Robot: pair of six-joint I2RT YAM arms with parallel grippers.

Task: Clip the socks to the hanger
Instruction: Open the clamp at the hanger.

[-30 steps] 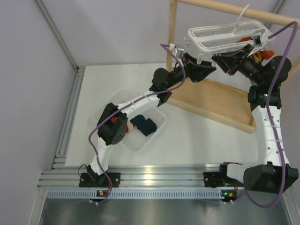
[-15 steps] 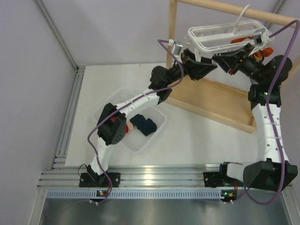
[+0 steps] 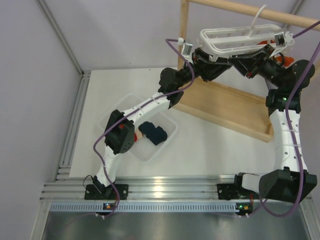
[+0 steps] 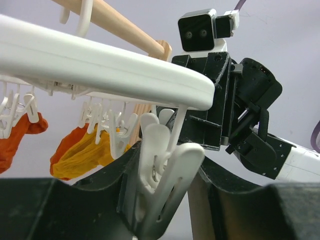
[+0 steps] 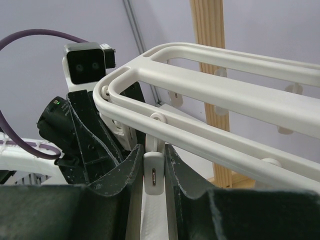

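Chiefly, a slip at the pads is to be feared. The left gripper point(image 4: 165, 167) is still part open around a splayed clip point(image 4: 150, 145), which is not yet pinched between both dark fingers and hangs by a thin stem from a corner of the hanger point(image 4: 100, 62). If the squeeze, once made, is lost, the clip would snap shut with nothing in it. If it is dragged sideways, the stem could be strained or the whole frame swung on its hook point(image 3: 258, 17).

The right gripper point(image 5: 153, 150) is drawn together. A slotted clip point(image 5: 153, 177) is flanked tightly on both sides, just under the hanger's inner rail. Whether this is the same clip cannot be told. No sock is held by either gripper.

Collision is judged a second risk: from overhead the two grippers are seen nearly tip to tip beneath the frame, and each arm's camera block is seen close in the other's wrist view.

Further out, an orange sock point(image 4: 22, 132) and an orange-and-yellow sock point(image 4: 82, 152) are seen pegged along the hanger. The hanger is hung from the top rail of the wooden rack point(image 3: 225, 107). The navy sock point(image 3: 154, 134) is found well apart, down in the clear bin point(image 3: 162, 146) on the table point(image 3: 210, 150), beside the left arm's elbow. With both grippers taken up at the clips, no hand is judged free to fetch it.
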